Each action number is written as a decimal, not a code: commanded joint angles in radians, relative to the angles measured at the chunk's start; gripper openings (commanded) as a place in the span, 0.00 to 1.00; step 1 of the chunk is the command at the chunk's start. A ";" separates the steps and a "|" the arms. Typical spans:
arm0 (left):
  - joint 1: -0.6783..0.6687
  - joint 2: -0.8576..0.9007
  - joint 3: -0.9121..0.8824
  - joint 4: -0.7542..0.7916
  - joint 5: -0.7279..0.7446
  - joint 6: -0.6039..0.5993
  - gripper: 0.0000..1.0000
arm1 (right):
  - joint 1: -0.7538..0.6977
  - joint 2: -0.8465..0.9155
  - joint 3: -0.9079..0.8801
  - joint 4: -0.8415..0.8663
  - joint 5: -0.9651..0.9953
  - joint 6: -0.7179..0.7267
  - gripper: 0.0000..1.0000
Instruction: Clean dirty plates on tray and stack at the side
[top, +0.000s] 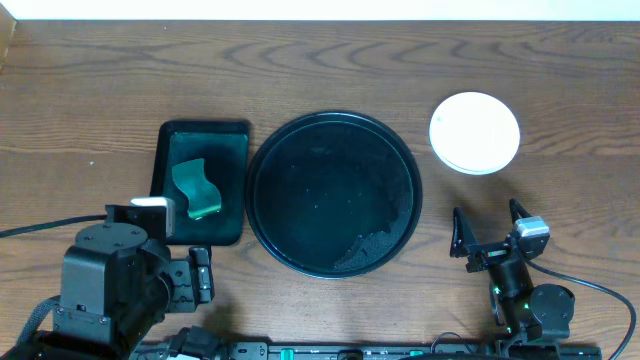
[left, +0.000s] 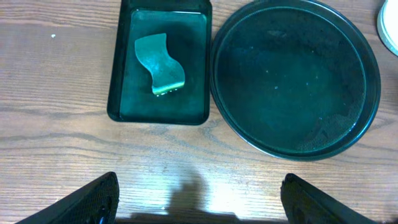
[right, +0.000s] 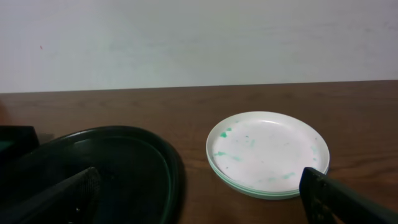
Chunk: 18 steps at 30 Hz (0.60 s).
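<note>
Plates (top: 474, 132) stacked beside bare tray (top: 333, 194), job seemingly done | sponge (top: 195, 187) in rectangular tray (top: 232, 165) | left gripper (left: 199, 202), right gripper (top: 488, 224) wide, empty.

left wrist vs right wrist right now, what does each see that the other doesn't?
Left wrist only: green sponge lying in the small rectangular tray; the whole round tray, empty. Right wrist only: the stacked plates, top face faintly smeared green; the wall behind. Both: round tray, wooden table; left wrist catches only a plate-edge sliver.
</note>
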 joint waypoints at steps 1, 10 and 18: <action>-0.002 0.000 0.008 0.068 -0.055 0.014 0.84 | 0.011 -0.007 -0.002 -0.005 0.006 -0.015 0.99; 0.027 -0.113 -0.245 0.489 -0.091 0.040 0.83 | 0.011 -0.007 -0.002 -0.005 0.006 -0.015 0.99; 0.043 -0.404 -0.695 0.925 -0.091 0.039 0.84 | 0.011 -0.007 -0.002 -0.005 0.006 -0.015 0.99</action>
